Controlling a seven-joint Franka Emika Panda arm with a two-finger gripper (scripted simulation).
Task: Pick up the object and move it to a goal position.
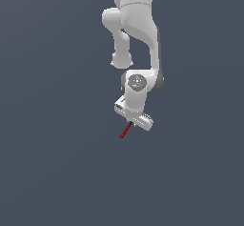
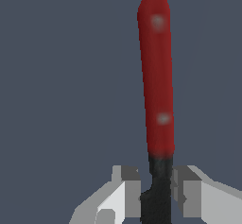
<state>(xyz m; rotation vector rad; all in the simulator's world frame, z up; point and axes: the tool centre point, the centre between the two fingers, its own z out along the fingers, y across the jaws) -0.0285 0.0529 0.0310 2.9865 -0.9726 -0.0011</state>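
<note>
Because the gripper [image 2: 156, 190] has closed its fingers [image 2: 125, 190] on the black end, the stick [image 2: 156, 76] hangs pinched at one tip — its red length jutting free past the jaws, unobstructed for carrying.

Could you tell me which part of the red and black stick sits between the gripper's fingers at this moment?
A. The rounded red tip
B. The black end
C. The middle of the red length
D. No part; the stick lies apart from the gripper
B: in the wrist view the black end of the stick sits between the fingers of the gripper, while the red length runs out beyond them.
</note>
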